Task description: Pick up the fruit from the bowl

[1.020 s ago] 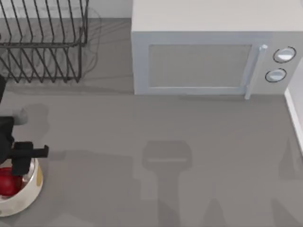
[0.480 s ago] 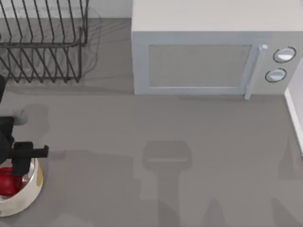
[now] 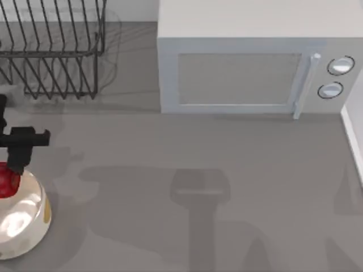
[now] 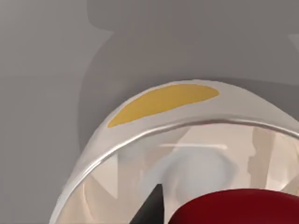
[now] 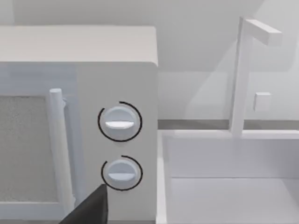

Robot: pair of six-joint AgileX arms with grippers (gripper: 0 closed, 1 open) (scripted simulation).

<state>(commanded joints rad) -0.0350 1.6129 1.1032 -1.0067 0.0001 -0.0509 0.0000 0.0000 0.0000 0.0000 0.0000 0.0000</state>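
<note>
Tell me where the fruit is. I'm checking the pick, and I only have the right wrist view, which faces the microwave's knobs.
Observer: The fruit is at the table's left edge in the top view, over the far rim of the bowl.
Operator: Is the left arm on it?
Observer: Yes. The left end effector sits right at the fruit and appears closed on it; in the left wrist view a dark finger lies against the red skin.
Operator: Anything left in the bowl?
Observer: No. The left wrist view shows only glossy bare bottom behind the fruit.
</note>
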